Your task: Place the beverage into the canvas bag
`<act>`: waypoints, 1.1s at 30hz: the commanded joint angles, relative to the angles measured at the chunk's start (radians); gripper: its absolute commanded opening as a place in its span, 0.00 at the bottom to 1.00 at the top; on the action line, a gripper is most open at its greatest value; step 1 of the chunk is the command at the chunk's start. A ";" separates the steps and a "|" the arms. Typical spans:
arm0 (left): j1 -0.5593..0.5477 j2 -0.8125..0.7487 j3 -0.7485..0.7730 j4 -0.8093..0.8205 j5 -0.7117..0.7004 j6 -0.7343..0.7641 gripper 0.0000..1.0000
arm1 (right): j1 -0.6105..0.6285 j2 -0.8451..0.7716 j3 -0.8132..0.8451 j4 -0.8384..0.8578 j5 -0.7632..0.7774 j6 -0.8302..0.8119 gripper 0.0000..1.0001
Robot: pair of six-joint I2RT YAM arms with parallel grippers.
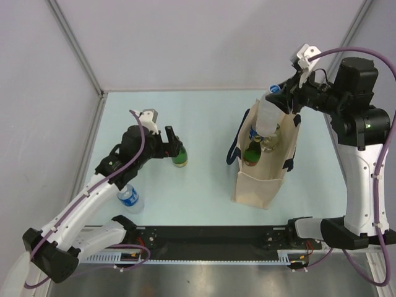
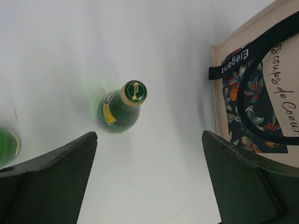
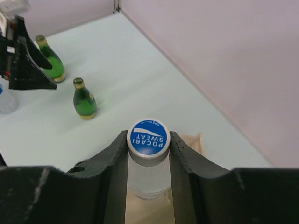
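Over the far end of the canvas bag [image 1: 257,185], the right gripper [image 1: 279,94] has its jaws closed tight on the neck of a clear bottle [image 1: 266,117], just under the blue cap [image 3: 148,136]. The bottle hangs upright with its base at the bag's mouth; how deep it reaches I cannot tell. Inside the bag, nearer than the hanging bottle, stand a green bottle [image 1: 252,153] and a pale-topped one [image 1: 270,143].

The step in hand looks like the lowering. To do it well, keep the bottle vertical and bring it straight down into the free space at the bag's right side. It should stay clear of the two tops inside and of the dark handles [image 1: 232,153], since soft canvas may fold if nudged. Release should wait until the base rests on the bag's bottom; an early drop could knock it against its neighbours.

Well to the left of the bag, the left gripper [image 2: 149,154] has its jaws spread wide and empty, near another green bottle [image 2: 122,109] on the worktop [image 1: 204,111].
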 commanded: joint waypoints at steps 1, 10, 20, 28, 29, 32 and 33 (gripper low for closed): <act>0.006 0.027 0.051 0.038 0.040 0.027 1.00 | -0.088 -0.068 -0.081 0.067 -0.054 0.001 0.00; 0.007 0.035 0.019 0.050 0.037 0.028 1.00 | -0.201 -0.169 -0.394 0.158 -0.063 -0.011 0.00; 0.010 0.030 -0.003 0.055 0.034 0.022 1.00 | -0.221 -0.167 -0.620 0.267 -0.008 -0.080 0.00; 0.012 0.039 -0.010 0.063 0.036 0.016 1.00 | -0.222 -0.175 -0.824 0.458 0.024 -0.106 0.00; 0.012 0.041 -0.010 0.061 0.036 0.016 1.00 | -0.222 -0.177 -0.863 0.501 0.024 -0.112 0.00; 0.016 0.046 -0.006 0.063 0.039 0.017 1.00 | -0.227 -0.183 -0.920 0.564 0.015 -0.132 0.00; 0.018 0.049 -0.006 0.063 0.040 0.016 1.00 | -0.230 -0.184 -0.962 0.584 0.000 -0.137 0.00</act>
